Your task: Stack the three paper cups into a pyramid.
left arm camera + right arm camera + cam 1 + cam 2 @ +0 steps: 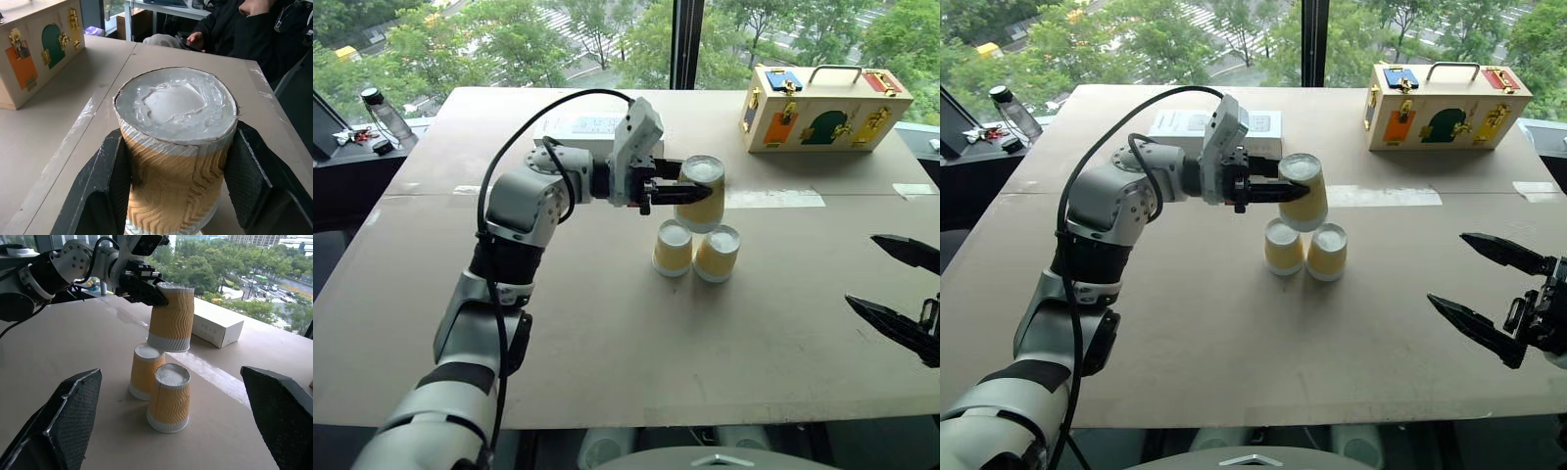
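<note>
Our left tool point(677, 193) pinches the top cup point(702, 192), upside down, just above two inverted cups point(693, 250) standing side by side on the desk point(607, 333); our right tool point(1489, 294) is spread, well apart.

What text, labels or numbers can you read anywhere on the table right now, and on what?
None can be read.
White box: faint grey print on its top, too blurred to read.
Wooden latch case: coloured panels and brass latches, no words visible.
Paper cups, the held one and the two standing: ribbed sides, no print.
</note>
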